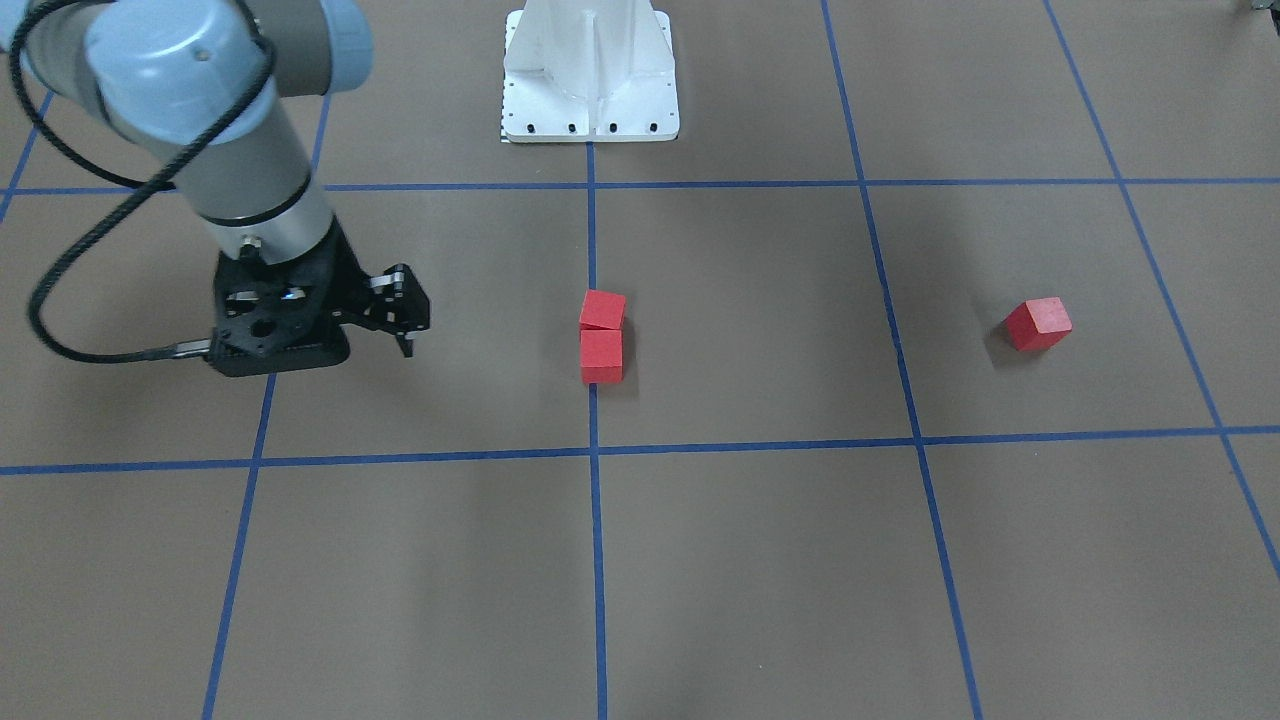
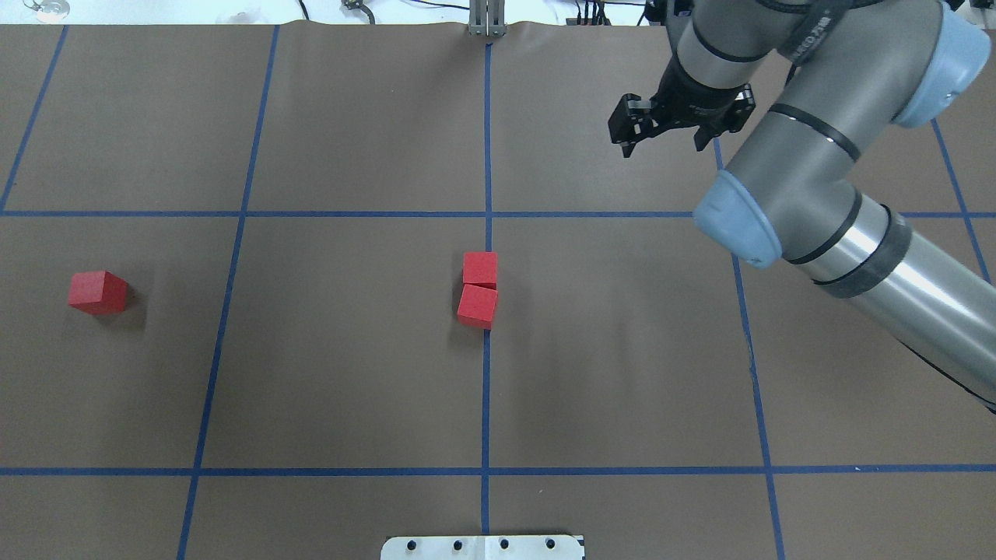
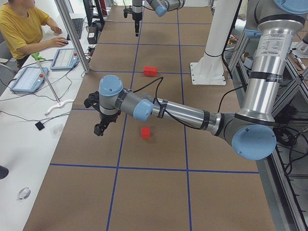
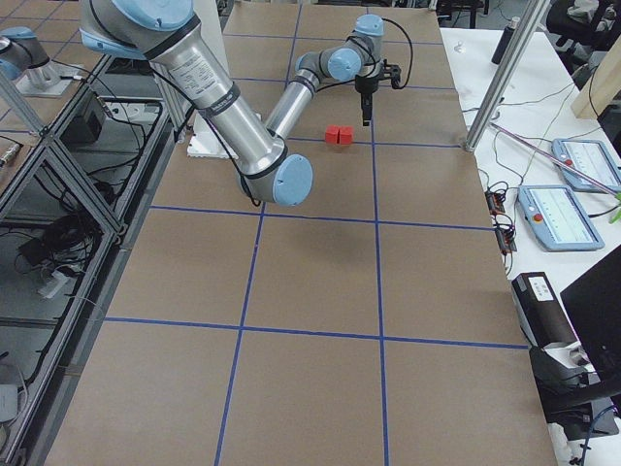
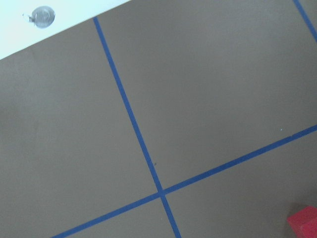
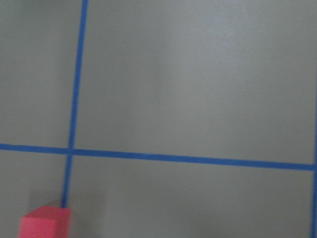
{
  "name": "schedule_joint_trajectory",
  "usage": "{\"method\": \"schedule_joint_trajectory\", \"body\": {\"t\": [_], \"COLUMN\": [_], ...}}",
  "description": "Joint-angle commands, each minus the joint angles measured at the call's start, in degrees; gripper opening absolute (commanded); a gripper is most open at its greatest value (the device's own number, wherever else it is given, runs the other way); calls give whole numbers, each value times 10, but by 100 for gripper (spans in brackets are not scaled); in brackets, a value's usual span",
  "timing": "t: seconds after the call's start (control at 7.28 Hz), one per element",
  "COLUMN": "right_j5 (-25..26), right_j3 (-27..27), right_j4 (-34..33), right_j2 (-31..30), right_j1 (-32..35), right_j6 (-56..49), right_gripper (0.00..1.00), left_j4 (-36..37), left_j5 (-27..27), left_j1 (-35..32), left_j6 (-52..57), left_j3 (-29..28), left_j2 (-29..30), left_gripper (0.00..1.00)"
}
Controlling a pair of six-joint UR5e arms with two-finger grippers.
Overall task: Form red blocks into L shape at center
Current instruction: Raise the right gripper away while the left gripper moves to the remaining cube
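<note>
Two red blocks (image 1: 603, 310) (image 1: 601, 356) sit touching each other on the middle blue line at the center (image 2: 436, 373); they also show in the overhead view (image 2: 480, 268) (image 2: 477, 306). The nearer one is slightly rotated. The third red block (image 2: 97, 292) lies alone far out on my left side, also seen in the front view (image 1: 1038, 323). My right gripper (image 1: 408, 345) hangs above the floor, away from the pair toward my right, and looks open and empty. My left gripper (image 3: 100, 129) hovers near the lone block (image 3: 145, 132); it is open.
The white metal base (image 1: 590, 75) stands at my side of the table. Blue tape lines grid the brown floor. An operator (image 3: 21, 29) sits at a side table with tablets (image 3: 29, 79). The table's far edge (image 2: 389, 22) runs past the right gripper.
</note>
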State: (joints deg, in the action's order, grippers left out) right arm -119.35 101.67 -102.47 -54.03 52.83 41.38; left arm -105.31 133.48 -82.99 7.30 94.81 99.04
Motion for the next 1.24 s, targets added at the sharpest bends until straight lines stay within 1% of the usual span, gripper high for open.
{"method": "schedule_joint_trajectory", "body": {"t": [0.0, 0.14, 0.27, 0.41, 0.69, 0.82, 0.96, 1.1], "right_j5": [-21, -21, -21, -20, -19, -19, -20, -20], "right_j3": [22, 21, 22, 22, 22, 22, 23, 23], "right_j4": [2, 2, 1, 2, 12, 40, 46, 46], "right_j2": [-73, -78, -78, -80, -95, -112, -115, -115], "right_j1": [55, 59, 59, 59, 59, 58, 58, 58], "right_j6": [-124, -130, -130, -130, -130, -126, -126, -126], "right_gripper": [100, 100, 100, 100, 100, 100, 100, 100], "left_j4": [-33, -84, -123, -139, -141, -149, -158, -158], "left_j5": [2, 0, -8, -25, -73, -77, -95, -96], "left_j1": [78, 102, 129, 156, 210, 227, 237, 251], "left_j6": [-119, -240, -321, -337, -377, -408, -452, -467], "left_j3": [6, 8, 7, 7, 9, 9, 10, 9], "left_j2": [-31, -56, -81, -94, -94, -93, -93, -93], "left_gripper": [100, 100, 100, 100, 100, 100, 100, 100]}}
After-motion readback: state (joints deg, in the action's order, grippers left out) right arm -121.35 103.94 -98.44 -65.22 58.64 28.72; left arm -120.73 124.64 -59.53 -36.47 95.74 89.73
